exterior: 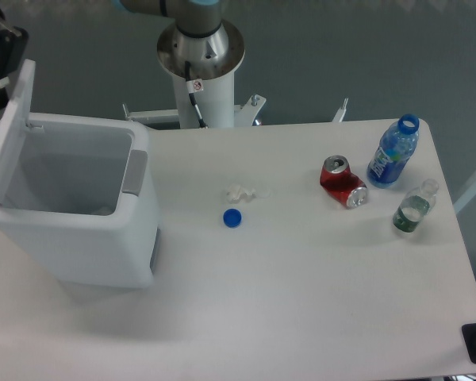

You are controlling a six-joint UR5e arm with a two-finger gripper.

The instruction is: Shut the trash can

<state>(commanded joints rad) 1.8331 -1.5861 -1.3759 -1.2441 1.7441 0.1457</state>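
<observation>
Nearest the camera, bare white table [301,302]. Mid-table, a blue cap [232,217], with a crumpled clear wrapper [243,192] just behind it. Toward the right edge, a small clear bottle [413,208], a red can [343,182] lying on its side, and an upright blue bottle [393,152] with its cap on, the three near one another. At the left end of the table, the bin [75,206], white and boxy, open, grey latch tab on its right rim facing mid-table. Raised on the bin's left side, the lid [8,131], close to upright, tilted slightly over the opening. Against the lid's top edge at upper left, the dark gripper [0,55], partly cut off by the frame; impossible to tell whether wide or narrow. Farthest back, the arm's white pedestal [201,67] behind the table.
</observation>
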